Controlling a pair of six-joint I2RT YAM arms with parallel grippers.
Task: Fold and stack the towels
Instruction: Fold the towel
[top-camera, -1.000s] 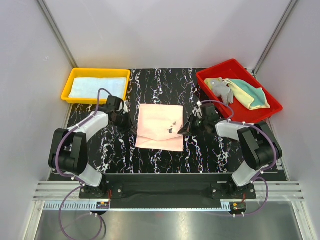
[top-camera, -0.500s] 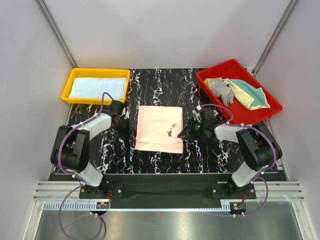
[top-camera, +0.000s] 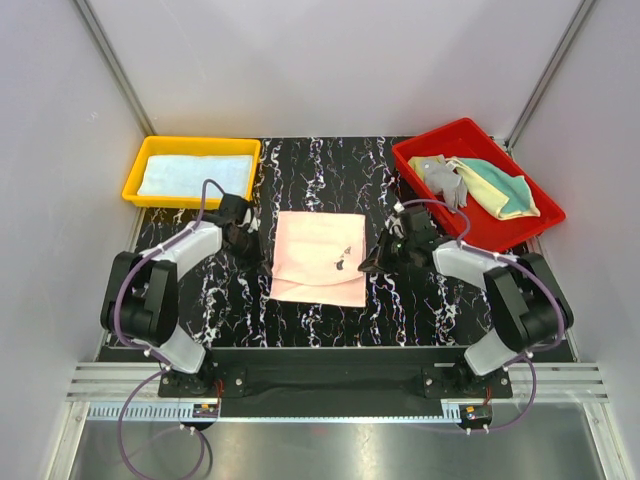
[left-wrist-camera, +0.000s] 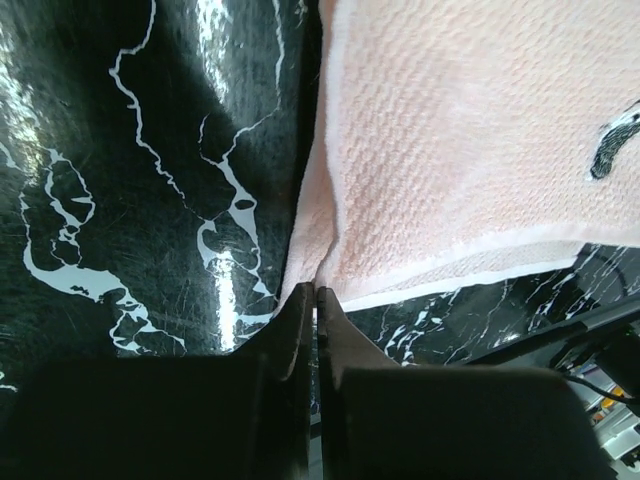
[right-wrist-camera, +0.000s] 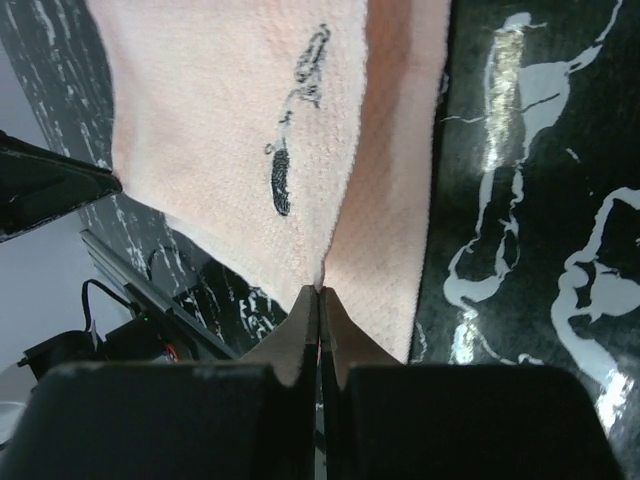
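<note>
Item: pink towel (top-camera: 320, 257), lying at the centre of the table (top-camera: 310, 170), dark mark toward 3 o'clock.
Left gripper (left-wrist-camera: 316, 292): jaws pressing together, pinching the towel's 9 o'clock edge.
Right gripper (right-wrist-camera: 319, 292): jaws likewise clamping its 3 o'clock edge (two layers showing there).
Light blue towel (top-camera: 195, 175): sitting in the yellow tray (top-camera: 190, 144) at 10 o'clock.
Other towels (top-camera: 490, 188): lying in the red tray (top-camera: 430, 140) at 2 o'clock.
</note>
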